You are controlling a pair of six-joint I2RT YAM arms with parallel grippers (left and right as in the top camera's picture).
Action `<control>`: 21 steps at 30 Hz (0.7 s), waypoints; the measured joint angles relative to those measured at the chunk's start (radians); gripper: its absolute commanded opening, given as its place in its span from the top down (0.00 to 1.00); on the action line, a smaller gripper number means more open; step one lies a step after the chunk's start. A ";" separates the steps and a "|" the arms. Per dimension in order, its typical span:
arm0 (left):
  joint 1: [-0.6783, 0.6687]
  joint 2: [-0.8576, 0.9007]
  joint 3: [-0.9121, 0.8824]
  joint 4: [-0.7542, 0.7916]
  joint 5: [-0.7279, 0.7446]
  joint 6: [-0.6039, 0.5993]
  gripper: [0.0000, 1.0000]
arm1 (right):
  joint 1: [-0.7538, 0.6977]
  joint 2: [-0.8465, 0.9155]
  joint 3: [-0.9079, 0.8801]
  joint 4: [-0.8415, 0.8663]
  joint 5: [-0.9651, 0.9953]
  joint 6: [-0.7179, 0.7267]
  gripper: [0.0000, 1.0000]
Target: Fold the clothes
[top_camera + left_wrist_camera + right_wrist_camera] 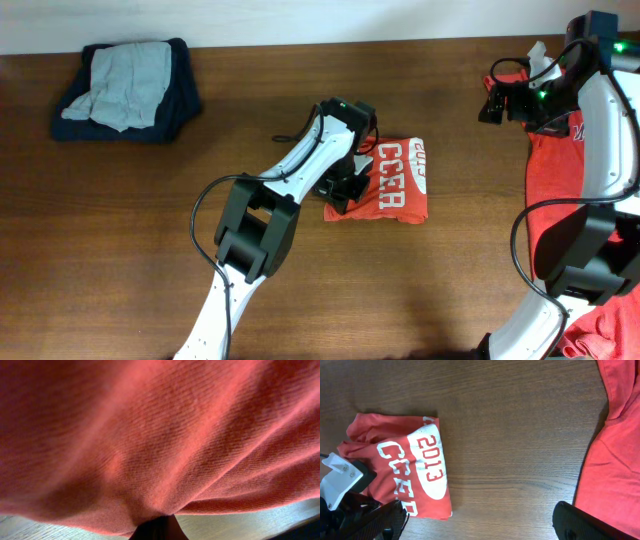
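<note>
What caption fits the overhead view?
Left gripper shut on the folded orange-red T-shirt; right gripper open near the unfolded red clothes.

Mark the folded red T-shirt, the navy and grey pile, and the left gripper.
folded red T-shirt [400, 185], overhead view, printed top face.
navy and grey pile [125, 75], overhead view, grey top layer.
left gripper [345, 195], overhead view, fingertips at shirt's edge.

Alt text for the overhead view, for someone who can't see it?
The left gripper is shut on the left edge of a folded red T-shirt at centre. The right gripper hangs open at upper right by loose red clothes; dark blue and grey clothes lie at upper left.
</note>
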State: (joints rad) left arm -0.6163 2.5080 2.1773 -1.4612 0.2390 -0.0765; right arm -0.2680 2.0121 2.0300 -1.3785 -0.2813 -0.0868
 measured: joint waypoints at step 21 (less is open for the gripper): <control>0.024 -0.079 0.287 0.151 -0.119 -0.016 0.99 | 0.000 0.000 0.000 -0.001 0.000 0.000 0.02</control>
State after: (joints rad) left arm -0.5919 2.4294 2.4641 -1.3098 0.1204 -0.0929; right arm -0.2680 2.0121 2.0300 -1.3796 -0.2813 -0.0868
